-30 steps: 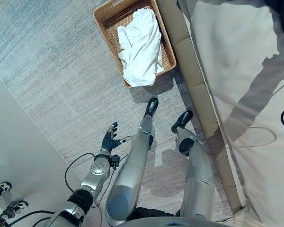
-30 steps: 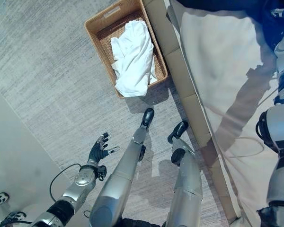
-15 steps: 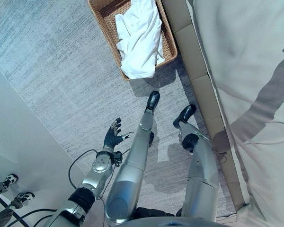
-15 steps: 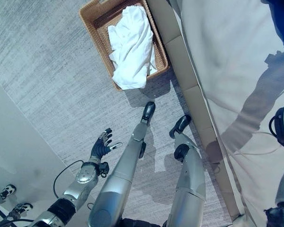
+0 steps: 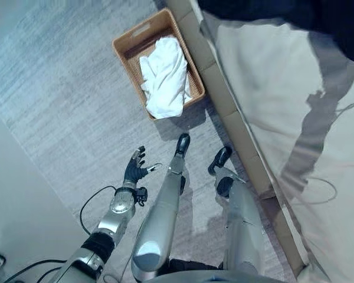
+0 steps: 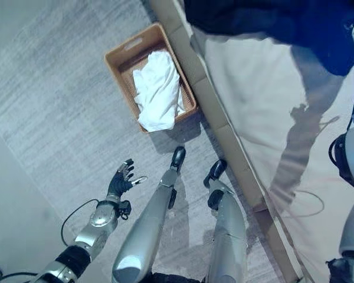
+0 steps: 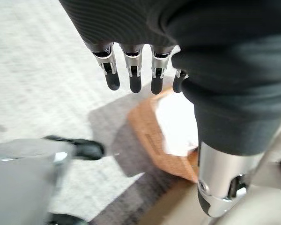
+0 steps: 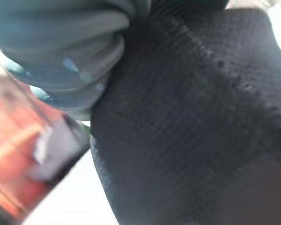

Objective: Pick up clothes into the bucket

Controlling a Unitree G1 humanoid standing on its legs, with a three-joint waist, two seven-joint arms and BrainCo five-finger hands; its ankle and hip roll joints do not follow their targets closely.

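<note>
While the wide beige bed (image 5: pixel 295 118) fills one side, a dark navy garment (image 6: pixel 271 23) shows at its far edge, well apart from the woven brown basket (image 5: pixel 125 50) on the floor beside the bed, which holds crumpled white cloth (image 5: pixel 164 76). Soft and limp, the garment should bunch; a thick fold gives the surest grip. Left robot hand (image 5: pixel 134 170) hangs empty, fingers spread; the right's fingers I cannot tell.
</note>
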